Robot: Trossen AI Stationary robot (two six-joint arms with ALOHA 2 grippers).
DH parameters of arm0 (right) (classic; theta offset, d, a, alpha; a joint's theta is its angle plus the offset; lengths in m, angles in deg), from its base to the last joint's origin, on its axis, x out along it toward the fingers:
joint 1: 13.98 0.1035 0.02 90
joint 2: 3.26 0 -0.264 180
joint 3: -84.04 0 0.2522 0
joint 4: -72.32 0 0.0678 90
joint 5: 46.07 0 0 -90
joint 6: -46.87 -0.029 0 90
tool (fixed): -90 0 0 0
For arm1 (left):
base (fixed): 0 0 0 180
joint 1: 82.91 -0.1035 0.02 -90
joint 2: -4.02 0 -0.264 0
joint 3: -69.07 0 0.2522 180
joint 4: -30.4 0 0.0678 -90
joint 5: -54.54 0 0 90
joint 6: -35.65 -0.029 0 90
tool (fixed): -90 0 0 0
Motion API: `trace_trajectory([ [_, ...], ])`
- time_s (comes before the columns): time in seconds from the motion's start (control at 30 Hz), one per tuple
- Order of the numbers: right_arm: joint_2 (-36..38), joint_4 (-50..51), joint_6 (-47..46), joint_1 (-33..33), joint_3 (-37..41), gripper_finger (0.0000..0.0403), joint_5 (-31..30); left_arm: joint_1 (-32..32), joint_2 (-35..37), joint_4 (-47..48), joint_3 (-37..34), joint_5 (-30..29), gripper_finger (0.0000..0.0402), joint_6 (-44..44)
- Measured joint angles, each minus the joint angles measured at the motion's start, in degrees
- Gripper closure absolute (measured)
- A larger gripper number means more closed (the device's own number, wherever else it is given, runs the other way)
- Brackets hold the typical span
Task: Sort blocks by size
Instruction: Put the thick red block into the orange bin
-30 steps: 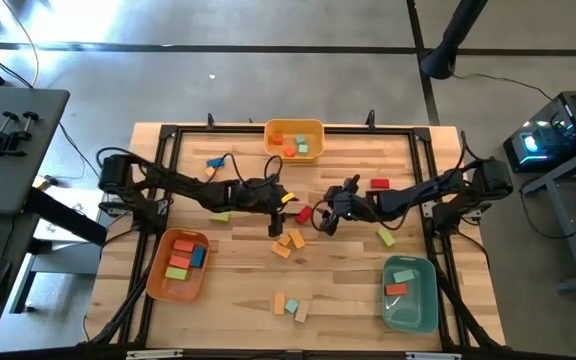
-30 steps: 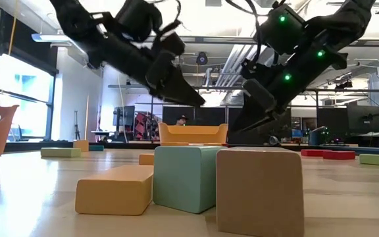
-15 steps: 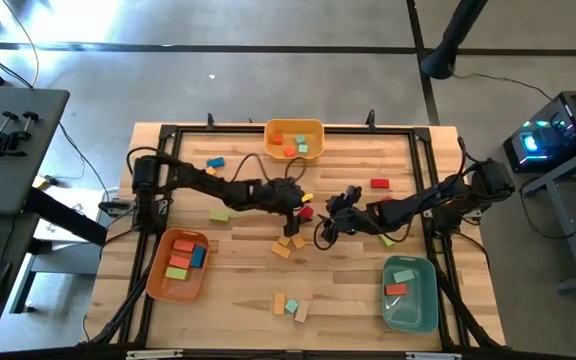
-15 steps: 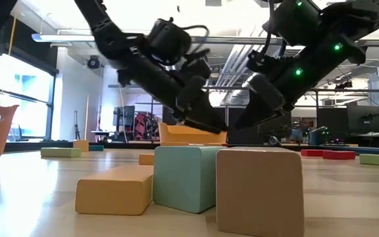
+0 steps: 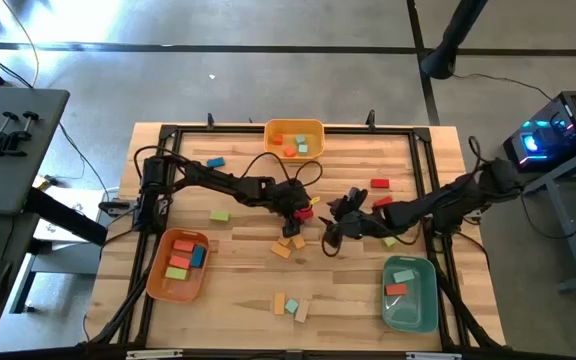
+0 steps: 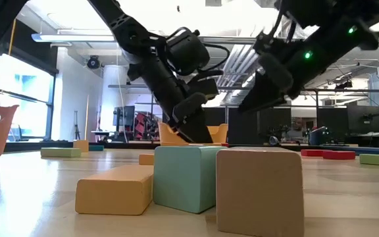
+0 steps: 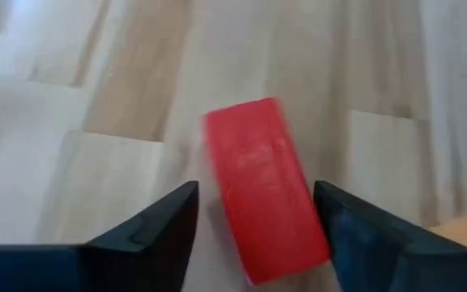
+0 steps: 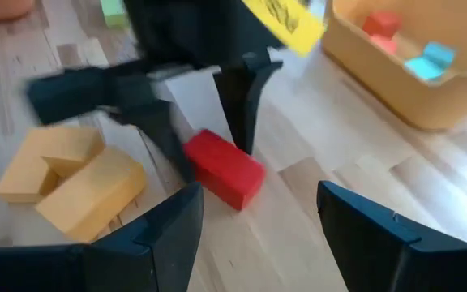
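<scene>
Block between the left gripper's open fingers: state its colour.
Red. The small solid block between the left gripper fingers shows best in the left wrist view.

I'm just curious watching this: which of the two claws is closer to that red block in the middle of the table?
The left gripper: its open fingers straddle the red block. The right gripper, also open, faces it a little way off.

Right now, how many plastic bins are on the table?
3: yellow bin, middle of the far edge; orange bin, left arm's side; teal bin, right arm's side. None seems hidden.

Teal block (image 6: 185, 178) between orange bar (image 6: 115, 189) and tan block (image 6: 260, 191), two dark arms above
</scene>
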State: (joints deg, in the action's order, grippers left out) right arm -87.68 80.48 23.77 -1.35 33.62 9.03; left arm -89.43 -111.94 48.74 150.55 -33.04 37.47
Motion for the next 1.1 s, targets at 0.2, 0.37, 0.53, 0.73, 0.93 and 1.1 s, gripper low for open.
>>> trace_trajectory([
  [0.2,1.25,0.3,1.05,1.44,0.0,0.0165,-4.06,-1.15,0.4,0.01,0.0,-0.12,0.0292,-2.5],
  [0.37,0.63,-0.22,0.64,1.27,0.0,0.0165,-4.22,-1.09,3.7,3.06,-0.13,-1.66,0.031,-5.89],
  [0.53,-0.02,-4.49,2.73,1.06,0.02,0.0165,-5.42,2.21,11.41,14.83,-0.18,-8.76,0.0309,-9.46],
  [0.73,-1.44,-10.49,8.47,-0.56,0.0,0.0165,-5.03,9.99,23.9,28.63,-5.57,-16.77,0.031,-2.64],
  [0.93,-2.69,-18.37,16.17,-4.23,0.0,0.0165,2.39,19.57,38.67,44.98,-12.21,-24.95,0.031,25.6],
  [1.1,-2.69,-25.92,23.39,-8.14,0.0,0.0165,12.25,33.21,47.33,58.57,-12.98,-16.34,0.031,47.75],
])
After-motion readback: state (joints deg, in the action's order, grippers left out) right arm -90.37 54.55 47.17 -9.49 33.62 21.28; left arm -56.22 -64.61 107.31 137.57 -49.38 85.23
